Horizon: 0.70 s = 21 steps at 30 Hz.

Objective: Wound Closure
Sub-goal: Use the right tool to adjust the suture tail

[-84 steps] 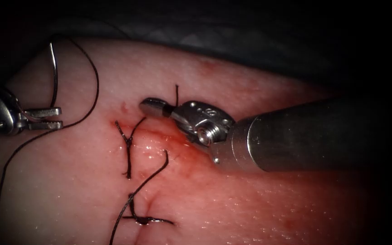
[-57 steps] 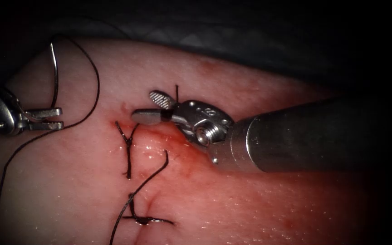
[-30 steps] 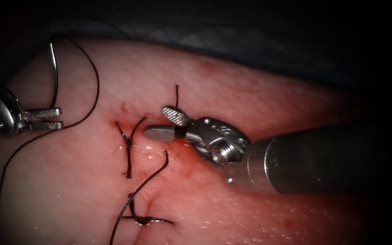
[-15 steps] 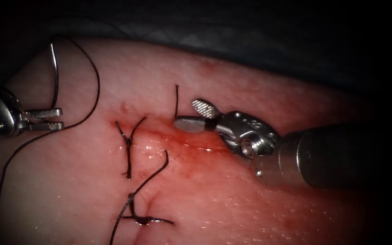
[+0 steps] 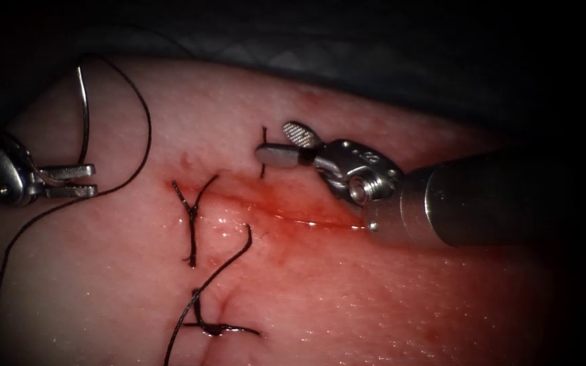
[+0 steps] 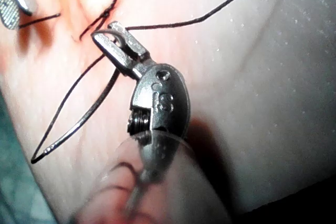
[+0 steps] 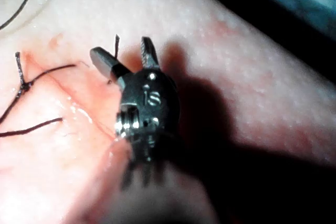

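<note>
Glistening tissue (image 5: 374,305); left tool (image 5: 79,181) grips curved steel needle (image 5: 83,115); right tool (image 5: 286,144) empty.

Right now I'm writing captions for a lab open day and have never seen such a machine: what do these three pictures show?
It is a surgical practice robot stitching a cut in pork belly, the tissue. One picture looks down from an endoscope; the other two come from small cameras riding on each arm.

The left tool, on the cut's left, has its jaws shut on the curved needle far from its thread end. The needle is clear of the tissue, and its dark thread loops away across the surface; the left wrist picture shows this grip close up.

The right tool has its jaws open and holds nothing, close to a short thread end standing above the cut. Two finished stitches with cut ends and red fluid lie nearby.
</note>
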{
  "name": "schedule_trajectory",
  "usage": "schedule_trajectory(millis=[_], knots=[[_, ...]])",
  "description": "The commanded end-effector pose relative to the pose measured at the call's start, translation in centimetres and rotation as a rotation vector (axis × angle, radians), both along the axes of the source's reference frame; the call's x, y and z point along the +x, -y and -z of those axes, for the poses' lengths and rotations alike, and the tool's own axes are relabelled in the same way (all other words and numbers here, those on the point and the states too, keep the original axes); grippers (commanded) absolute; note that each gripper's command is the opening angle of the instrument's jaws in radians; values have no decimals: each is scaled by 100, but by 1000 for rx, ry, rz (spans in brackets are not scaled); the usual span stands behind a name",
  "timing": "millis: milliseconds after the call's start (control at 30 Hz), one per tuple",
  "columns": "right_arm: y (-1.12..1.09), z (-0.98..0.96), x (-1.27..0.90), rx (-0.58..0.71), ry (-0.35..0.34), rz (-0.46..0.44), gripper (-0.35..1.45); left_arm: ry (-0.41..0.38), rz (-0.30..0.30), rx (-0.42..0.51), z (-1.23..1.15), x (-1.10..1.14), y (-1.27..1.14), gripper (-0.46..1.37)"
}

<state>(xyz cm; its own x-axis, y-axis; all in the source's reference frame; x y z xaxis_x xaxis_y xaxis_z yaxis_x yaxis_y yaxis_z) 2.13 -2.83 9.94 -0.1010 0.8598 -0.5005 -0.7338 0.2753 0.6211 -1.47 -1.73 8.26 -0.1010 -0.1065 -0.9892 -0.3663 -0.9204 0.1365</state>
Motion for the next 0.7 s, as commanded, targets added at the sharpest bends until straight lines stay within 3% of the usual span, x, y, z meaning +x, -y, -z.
schedule_trajectory(millis=[33, 400, 467, 567, 700], knots=[[0, -2, 2, -1, -4, 2, 99, -1, -6, 0, -1, -1, 0, -35], [1, -20, 22, -1, -12, 19, 94, -1, -6, 0, -1, -1, 0, -35], [1, -21, 22, -2, -13, 19, 80, -1, -6, 0, -1, -1, 0, -35], [4, -18, 20, 45, -39, 24, -35, -1, -6, 1, 0, -1, 0, -35], [8, -16, 23, 66, -37, 39, -35, -1, -6, 1, 0, -1, 0, -35]])
